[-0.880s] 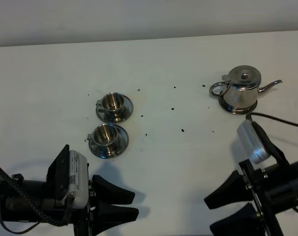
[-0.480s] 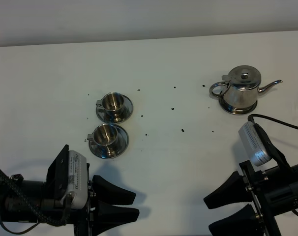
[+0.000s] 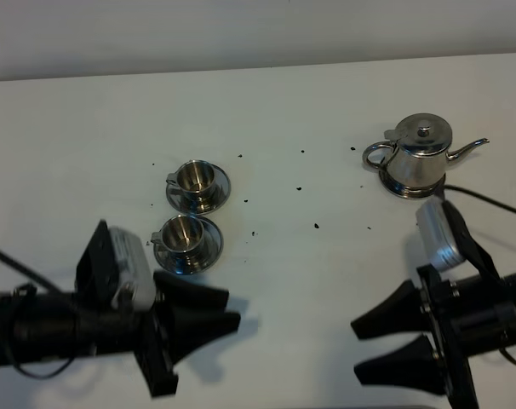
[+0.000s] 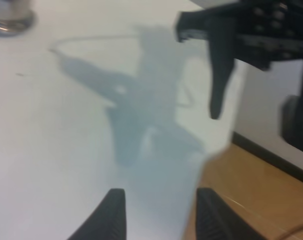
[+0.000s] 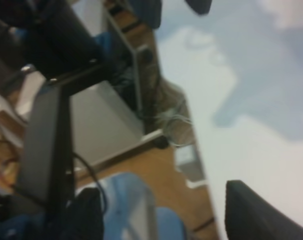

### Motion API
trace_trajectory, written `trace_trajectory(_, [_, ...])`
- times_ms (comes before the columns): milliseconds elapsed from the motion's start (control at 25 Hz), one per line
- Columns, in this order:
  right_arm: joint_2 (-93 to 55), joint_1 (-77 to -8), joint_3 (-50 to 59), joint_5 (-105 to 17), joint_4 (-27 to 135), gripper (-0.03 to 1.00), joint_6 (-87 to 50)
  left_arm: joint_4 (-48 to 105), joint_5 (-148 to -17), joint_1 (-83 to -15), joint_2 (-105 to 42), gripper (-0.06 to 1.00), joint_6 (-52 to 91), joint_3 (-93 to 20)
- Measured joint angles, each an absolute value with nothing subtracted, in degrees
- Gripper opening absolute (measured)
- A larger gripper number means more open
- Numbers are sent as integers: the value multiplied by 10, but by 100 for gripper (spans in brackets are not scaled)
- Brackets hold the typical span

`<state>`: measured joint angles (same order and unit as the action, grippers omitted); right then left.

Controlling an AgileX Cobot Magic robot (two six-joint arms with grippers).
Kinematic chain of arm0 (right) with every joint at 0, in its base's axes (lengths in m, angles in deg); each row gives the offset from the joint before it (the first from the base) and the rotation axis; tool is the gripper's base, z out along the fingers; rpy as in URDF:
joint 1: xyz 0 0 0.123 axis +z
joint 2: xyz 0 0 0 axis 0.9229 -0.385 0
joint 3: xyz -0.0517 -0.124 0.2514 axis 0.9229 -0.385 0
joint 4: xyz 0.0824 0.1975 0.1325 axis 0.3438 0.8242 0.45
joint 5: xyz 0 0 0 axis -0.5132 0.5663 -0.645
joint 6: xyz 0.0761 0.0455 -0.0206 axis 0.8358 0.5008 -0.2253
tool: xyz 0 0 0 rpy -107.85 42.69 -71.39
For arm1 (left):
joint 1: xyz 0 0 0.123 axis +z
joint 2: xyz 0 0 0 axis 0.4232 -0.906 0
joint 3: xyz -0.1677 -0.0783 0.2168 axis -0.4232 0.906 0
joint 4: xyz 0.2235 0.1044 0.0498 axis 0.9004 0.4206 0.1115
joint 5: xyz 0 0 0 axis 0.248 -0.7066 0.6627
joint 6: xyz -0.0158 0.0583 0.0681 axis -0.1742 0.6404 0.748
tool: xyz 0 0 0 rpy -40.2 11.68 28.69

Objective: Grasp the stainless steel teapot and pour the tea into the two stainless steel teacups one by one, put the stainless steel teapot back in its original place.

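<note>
While I watch from the high camera, my left gripper [image 3: 229, 309] lies low over the white table [image 3: 309, 102] at the near left. Its fingers point right, and the jaws are spread a moderate way with nothing between them. The left wrist view shows both fingertips [image 4: 113, 215] apart over bare tabletop.

Just beyond the gripper stand two teacups, one behind the other. The near teacup [image 3: 181, 232] is close to the gripper's upper finger, and the far teacup [image 3: 196, 176] is further back. Each is a small shiny steel cup on its own round saucer [image 3: 209, 249], with its tiny handle turned left. Small dark specks [image 3: 316, 226] are scattered over the middle of the table.

At the back right, the teapot [image 3: 418, 156] sits upright on its coaster [image 3: 396, 190], whose rim shows under the base. Its long axis runs left to right across the table, with the loop handle on the left and the thin curved spout on the right, rising slightly. It is a squat, mirror-bright pot with a domed, knobbed lid. It sits well apart from both grippers, beyond the right one.

A dark cable [image 3: 488, 203] runs past the coaster. My right gripper [image 3: 357, 349] hovers at the near right with its fingers pointing left, jaws wide apart and holding nothing. The right wrist view is too blurred to add anything.
</note>
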<state>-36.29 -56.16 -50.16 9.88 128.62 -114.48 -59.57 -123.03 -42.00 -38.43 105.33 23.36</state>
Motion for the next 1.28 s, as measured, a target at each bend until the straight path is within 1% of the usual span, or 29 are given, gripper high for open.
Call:
trace_trajectory(120, [-340,-562,-480,60,1285,51,-1104,-596,-1213,-420,-385,37,1033,194])
trace_trajectory(240, [-311,-562,-458,12,1282,51,-1056,-596,-1168,-420,-377,37,978,144])
trace_trajectory(320, [-293,-562,-449,-29,1281,51,-1031,-579,-1124,-420,-366,37,926,106])
trace_trajectory(440, [-271,-562,-445,-87,1281,51,-1000,-495,-1075,-420,-342,37,798,50])
trace_trajectory(560, [-257,-562,-444,-137,1284,51,-979,-339,-1058,-420,-319,37,573,-14])
trace_trajectory(640, [-252,-562,-444,-156,1286,51,-967,-173,-1084,-420,-310,37,398,-61])
trace_trajectory(720, [-252,-562,-444,-162,1287,51,-962,-2,-1159,-420,-307,37,191,-116])
trace_trajectory(800, [-252,-562,-444,-164,1290,51,-959,180,-1248,-421,-304,37,25,-157])
trace_trajectory(840, [-252,-562,-444,-164,1291,51,-958,246,-1291,-421,-302,37,-45,-169])
trace_trajectory(920, [-252,-562,-444,-164,1296,51,-958,373,-1355,-421,-289,37,-131,-170])
trace_trajectory(1000, [-252,-562,-443,-164,1303,51,-958,431,-1390,-421,-266,37,-176,-151])
trace_trajectory(1280, [-252,-562,-416,-143,1308,51,-958,449,-1367,-421,-105,37,-192,20])
